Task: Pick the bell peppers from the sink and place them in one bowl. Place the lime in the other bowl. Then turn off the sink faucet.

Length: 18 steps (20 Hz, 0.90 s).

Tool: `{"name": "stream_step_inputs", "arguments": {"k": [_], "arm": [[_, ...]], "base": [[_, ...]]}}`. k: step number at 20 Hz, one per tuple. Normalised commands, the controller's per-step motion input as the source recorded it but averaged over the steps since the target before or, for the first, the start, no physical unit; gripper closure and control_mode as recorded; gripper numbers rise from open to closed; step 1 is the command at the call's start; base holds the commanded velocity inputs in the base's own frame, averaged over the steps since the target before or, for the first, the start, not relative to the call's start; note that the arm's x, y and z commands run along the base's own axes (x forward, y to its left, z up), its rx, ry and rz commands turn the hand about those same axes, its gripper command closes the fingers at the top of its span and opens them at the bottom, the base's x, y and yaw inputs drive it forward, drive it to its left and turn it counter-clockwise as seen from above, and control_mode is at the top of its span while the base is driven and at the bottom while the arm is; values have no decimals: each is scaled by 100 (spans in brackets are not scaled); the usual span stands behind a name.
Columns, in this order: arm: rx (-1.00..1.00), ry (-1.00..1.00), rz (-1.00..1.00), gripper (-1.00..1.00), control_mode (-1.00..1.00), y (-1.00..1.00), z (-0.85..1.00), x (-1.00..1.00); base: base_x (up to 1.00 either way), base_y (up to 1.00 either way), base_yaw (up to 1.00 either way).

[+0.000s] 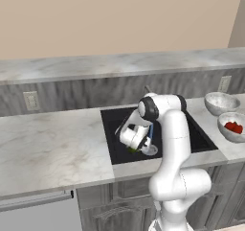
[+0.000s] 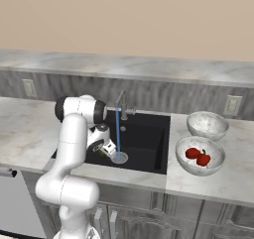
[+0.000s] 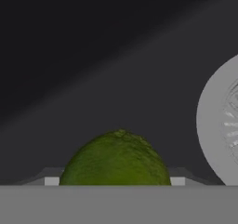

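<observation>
The lime [image 3: 116,158], green and round, lies on the floor of the black sink [image 2: 146,139] beside the silver drain [image 3: 218,125]. My gripper [image 3: 114,181] is down in the basin, and its pads press against the lime's two sides. From the base views the hand [image 1: 134,141] hides most of the lime [image 1: 131,150]. Two red bell peppers [image 2: 198,156] rest in the nearer grey bowl [image 2: 214,163] on the counter to the right. The farther bowl [image 2: 207,125] holds nothing. A blue stream of water [image 2: 117,129] falls from the faucet [image 2: 122,106] onto the drain [image 2: 119,157].
Pale marble counter [image 1: 48,144] runs to the left of the sink, with a raised ledge and a grey backsplash behind it. Wall outlets [image 1: 31,100] sit on the backsplash. The arm [image 1: 174,144] reaches over the sink's front edge.
</observation>
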Motion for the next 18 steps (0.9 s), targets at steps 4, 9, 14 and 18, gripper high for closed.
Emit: {"name": "stream_step_inputs", "arguments": {"k": [4, 9, 14, 18], "arm": [[0, 0, 0, 100, -100, 18, -1, 32], [0, 5, 1, 100, -100, 1, 4, 3], [0, 3, 5, 100, -100, 0, 69, 0], [0, 4, 2, 100, -100, 0, 95, 0]], "base": [[0, 0, 0], [0, 0, 0], [0, 0, 0], [0, 0, 0]]}}
